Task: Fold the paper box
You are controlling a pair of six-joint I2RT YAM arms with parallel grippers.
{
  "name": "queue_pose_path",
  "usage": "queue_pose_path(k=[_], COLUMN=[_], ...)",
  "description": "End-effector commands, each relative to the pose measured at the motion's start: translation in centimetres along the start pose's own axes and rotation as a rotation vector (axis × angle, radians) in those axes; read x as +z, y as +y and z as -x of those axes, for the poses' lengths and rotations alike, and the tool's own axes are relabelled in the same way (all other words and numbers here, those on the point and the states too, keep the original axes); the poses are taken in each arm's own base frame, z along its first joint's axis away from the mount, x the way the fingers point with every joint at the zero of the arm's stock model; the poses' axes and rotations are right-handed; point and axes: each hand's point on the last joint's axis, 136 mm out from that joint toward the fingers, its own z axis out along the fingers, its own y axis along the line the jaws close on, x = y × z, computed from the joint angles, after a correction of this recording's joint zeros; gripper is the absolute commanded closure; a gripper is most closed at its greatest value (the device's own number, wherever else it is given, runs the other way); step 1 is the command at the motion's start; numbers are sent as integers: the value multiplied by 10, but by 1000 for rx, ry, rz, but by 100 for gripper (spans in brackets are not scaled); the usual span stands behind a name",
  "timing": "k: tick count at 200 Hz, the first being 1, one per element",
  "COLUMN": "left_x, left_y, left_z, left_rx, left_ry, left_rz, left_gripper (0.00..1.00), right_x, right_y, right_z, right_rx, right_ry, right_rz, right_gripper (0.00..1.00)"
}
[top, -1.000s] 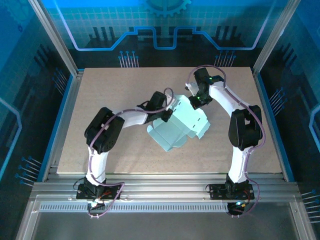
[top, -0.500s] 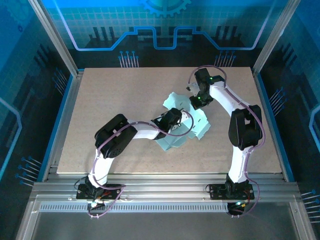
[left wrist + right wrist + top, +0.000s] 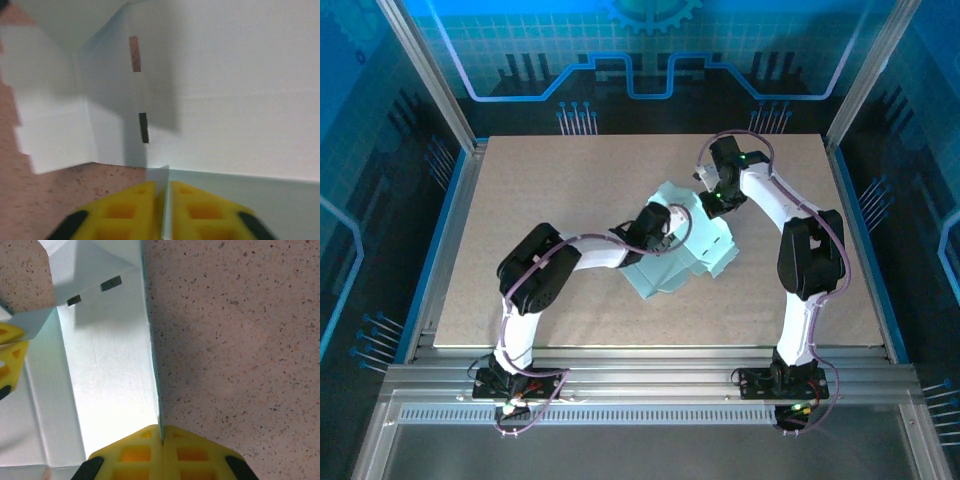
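Where thin card creases, left gripper is letting go of and right gripper pinches the paper box.

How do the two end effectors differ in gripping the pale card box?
The left end effector is letting go of a flap at the left side of the pale mint card paper box; the right end effector pinches its far edge. The left faces raised panels; the right looks along speckled tan table. Only the right is shut on card.
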Motion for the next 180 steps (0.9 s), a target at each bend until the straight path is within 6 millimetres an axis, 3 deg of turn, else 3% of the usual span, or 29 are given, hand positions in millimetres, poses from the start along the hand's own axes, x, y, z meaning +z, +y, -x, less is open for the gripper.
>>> queue_pose_path(k=[1,25,46,74,93,134,156,180], left_x=[-28,-36,-44,-60,-72,-84,-82,-84], left_y=[-20,-4,4,22,42,90,106,114], left_z=[41,45,47,53,49,27,12,12], left_rx=[-305,-429,-488,-573,-635,-781,-826,-841], left_ry=[-104,-150,-168,-231,-263,-272,-249,-248], left_rz=[-321,-383,-426,-439,-413,-326,-287,-271], left_gripper=[78,69,55,23,10,4,3,3], right_x=[-8,-8,-9,-11,-13,-16,-18,-21], right_y=[12,10,7,4,3,1,2,8], right_z=[17,18,18,20,22,24,28,33], right_rx=[-18,-75,-94,-128,-168,-263,-308,-332], right_ry=[-85,-104,-111,-117,-114,-101,-103,-131], right_rz=[19,-42,-74,-132,-200,-375,-473,-554], right_gripper=[100,100,100,100,100,100,100,100])
